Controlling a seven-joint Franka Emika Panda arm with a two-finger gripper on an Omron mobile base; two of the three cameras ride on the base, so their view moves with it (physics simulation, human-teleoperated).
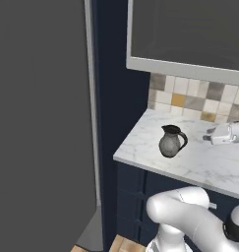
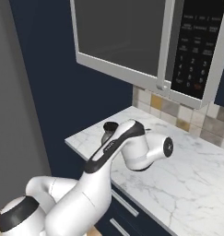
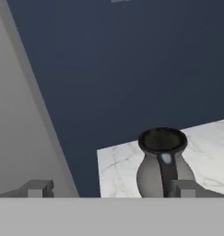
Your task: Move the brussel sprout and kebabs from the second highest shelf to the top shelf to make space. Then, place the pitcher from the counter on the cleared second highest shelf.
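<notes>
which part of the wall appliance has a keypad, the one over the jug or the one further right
The one further right: the microwave has a dark button panel; its door above the jug is plain grey.

You find little readable text here: the microwave's black control panel (image 2: 194, 44) carries the digits 0 to 9, but the smaller key markings are too blurred to make out, and the pitcher (image 1: 171, 141) on the counter (image 1: 209, 162) bears no label.
</notes>
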